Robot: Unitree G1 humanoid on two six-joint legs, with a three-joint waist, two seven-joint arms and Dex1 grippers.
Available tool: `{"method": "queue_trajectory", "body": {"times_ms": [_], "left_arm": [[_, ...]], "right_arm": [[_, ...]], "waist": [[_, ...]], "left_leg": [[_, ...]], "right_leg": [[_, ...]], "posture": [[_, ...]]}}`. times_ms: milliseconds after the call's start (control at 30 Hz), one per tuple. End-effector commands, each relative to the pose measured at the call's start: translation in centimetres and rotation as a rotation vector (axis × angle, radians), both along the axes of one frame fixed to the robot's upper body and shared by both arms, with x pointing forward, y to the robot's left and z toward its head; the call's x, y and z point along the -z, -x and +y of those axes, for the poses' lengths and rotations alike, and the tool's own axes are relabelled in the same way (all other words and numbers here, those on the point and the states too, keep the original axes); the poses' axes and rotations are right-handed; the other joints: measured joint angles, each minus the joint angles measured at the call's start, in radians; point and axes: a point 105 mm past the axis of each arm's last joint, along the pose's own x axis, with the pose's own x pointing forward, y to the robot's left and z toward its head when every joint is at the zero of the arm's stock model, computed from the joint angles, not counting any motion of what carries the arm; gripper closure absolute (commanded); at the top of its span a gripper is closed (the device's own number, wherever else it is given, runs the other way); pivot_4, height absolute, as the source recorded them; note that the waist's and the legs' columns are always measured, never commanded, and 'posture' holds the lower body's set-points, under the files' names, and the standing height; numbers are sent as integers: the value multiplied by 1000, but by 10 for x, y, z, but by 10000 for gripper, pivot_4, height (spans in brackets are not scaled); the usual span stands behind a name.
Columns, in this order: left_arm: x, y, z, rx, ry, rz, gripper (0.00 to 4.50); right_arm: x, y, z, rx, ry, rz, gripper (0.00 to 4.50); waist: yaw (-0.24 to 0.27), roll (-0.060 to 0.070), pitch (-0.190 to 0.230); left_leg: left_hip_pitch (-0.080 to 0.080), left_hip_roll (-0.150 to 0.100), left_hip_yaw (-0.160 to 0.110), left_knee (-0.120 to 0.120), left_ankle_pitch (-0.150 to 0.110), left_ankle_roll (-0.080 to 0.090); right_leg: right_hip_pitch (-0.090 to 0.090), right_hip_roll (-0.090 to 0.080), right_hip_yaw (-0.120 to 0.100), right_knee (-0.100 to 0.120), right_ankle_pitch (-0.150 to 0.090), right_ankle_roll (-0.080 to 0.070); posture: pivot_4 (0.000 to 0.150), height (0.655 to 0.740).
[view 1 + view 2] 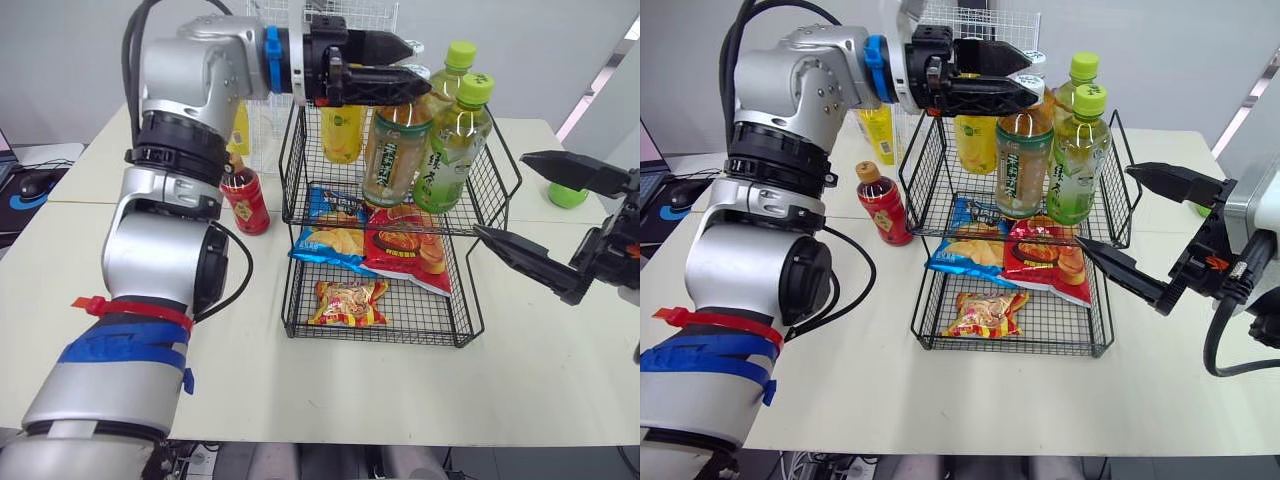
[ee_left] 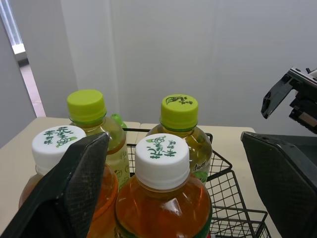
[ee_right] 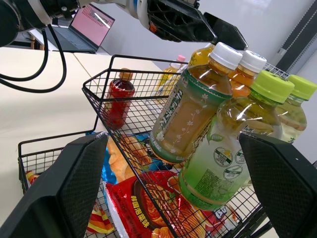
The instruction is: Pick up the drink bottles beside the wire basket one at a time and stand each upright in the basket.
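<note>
Currently, your red bottle (image 1: 245, 200) stands upright on the table (image 1: 300, 390), just beside the wire basket's (image 1: 380, 336) left side. In the upper tier a white-capped tea bottle (image 1: 395, 150) stands upright next to two green-capped bottles (image 1: 450, 150). Your left gripper (image 1: 422, 68) hangs spread wide over that white cap, gripping nothing. Your right gripper (image 1: 500, 195) gapes empty near the basket's right side.
</note>
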Motion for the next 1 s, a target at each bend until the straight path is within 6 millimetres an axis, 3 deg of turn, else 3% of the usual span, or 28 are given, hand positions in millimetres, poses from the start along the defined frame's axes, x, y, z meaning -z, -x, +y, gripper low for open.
{"method": "queue_trajectory", "body": {"times_ms": [33,400,633,833,1000], "left_arm": [[-29,16,10,31,73,-75,552],[-32,28,69,-56,93,-64,552],[-25,24,133,-356,103,-122,552],[1,12,190,-675,33,-235,552],[36,6,222,-833,59,-160,552]], "right_arm": [[-9,0,-2,14,-9,-56,0],[-11,-2,-1,-21,-3,-51,0],[-11,-5,6,-107,8,-24,0],[0,-11,21,-204,54,12,0],[9,-9,38,-270,43,20,0]], "waist": [[0,0,0],[-2,1,0],[-4,1,-1],[-1,2,-1],[5,2,-1]], "left_leg": [[0,0,0,0,0,0],[0,1,0,0,0,0],[1,1,0,0,0,0],[2,1,0,0,0,0],[1,1,0,1,0,0]], "right_leg": [[0,0,0,0,0,0],[0,0,0,0,0,0],[0,0,0,1,0,0],[0,0,0,1,0,0],[1,-2,-1,2,0,0]], "posture": [[1500,7360],[1500,7360],[1500,7360],[1500,7360],[1500,7360]]}}
